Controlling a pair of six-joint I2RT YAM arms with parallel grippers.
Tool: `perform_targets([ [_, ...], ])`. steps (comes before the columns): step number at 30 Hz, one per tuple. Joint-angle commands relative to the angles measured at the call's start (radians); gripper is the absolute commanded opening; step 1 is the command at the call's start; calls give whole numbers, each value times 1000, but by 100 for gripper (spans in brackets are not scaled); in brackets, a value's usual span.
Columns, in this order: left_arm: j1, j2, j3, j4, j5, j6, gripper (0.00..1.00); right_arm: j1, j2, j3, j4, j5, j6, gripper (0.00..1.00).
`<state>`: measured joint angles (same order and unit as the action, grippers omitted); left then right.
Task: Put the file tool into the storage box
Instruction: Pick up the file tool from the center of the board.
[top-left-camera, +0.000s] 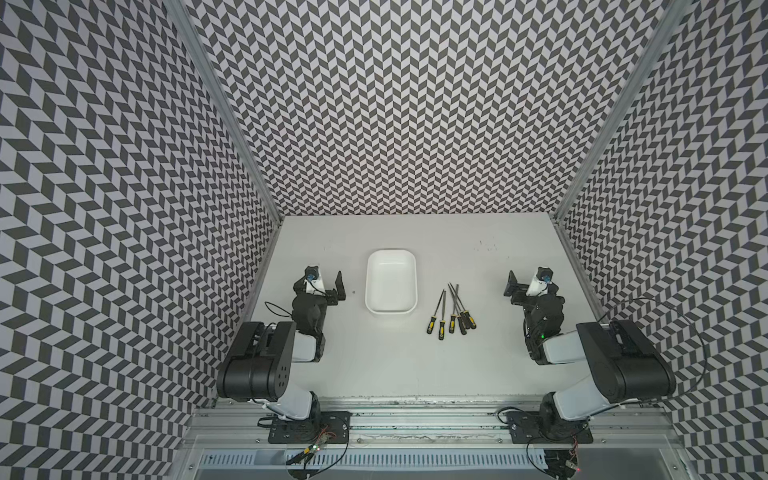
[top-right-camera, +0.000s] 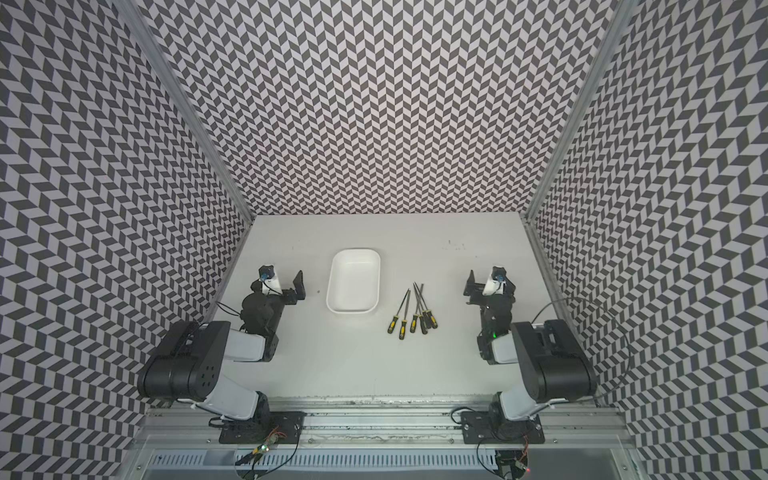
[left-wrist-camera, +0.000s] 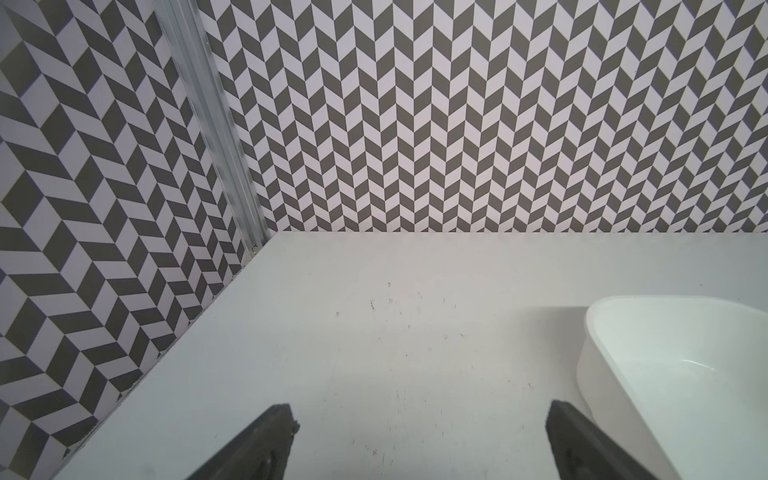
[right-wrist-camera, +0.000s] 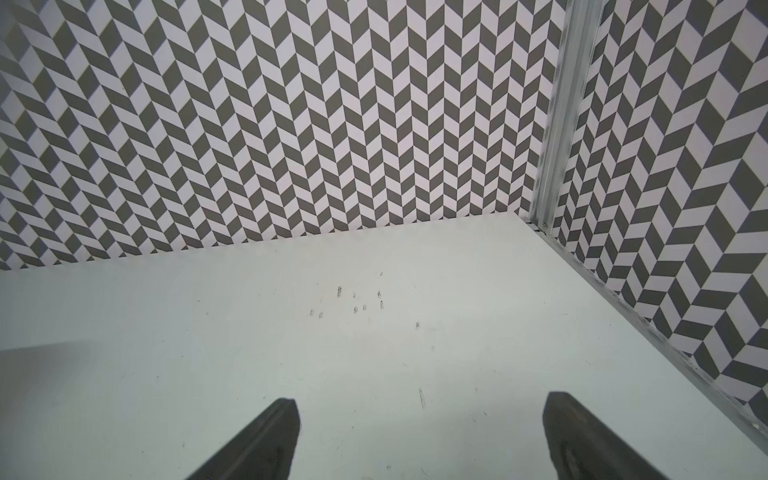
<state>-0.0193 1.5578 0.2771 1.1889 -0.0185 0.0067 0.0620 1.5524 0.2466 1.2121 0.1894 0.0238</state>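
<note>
The left gripper and right gripper are hanging released and empty before the first pick, which is calling for the right reaching one file beside the box.

Tabletop: the storage box stands left of centre, its long side running front to back. The files lie flat on the tabletop to the right of the box, near it but apart, all outside it. Handles point to the near edge, tips to the back wall. The two leftmost files lie side by side; the rest cross one another in a bundle just to their right. The left claw sits left of the box, the right claw right of the files, well apart from them. Box and files lie between the claws.
</note>
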Motion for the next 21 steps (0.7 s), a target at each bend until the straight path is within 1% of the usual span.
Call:
perform_targets([
  [1, -1, -7, -2, 17, -5, 7, 100, -7, -15, 11, 35, -3, 7, 96],
  [13, 10, -5, 3, 8, 18, 2, 100, -7, -13, 10, 38, -1, 8, 97],
  [15, 1, -7, -2, 13, 3, 8, 100, -7, -15, 10, 35, -2, 7, 97],
  [16, -8, -10, -6, 22, -11, 13, 100, -7, -16, 11, 32, -1, 7, 100],
  [18, -22, -10, -18, 45, -41, 21, 100, -8, -20, 13, 22, -3, 5, 100],
  [21, -18, -9, -11, 31, -31, 17, 100, -7, -22, 17, 14, -4, 4, 99],
])
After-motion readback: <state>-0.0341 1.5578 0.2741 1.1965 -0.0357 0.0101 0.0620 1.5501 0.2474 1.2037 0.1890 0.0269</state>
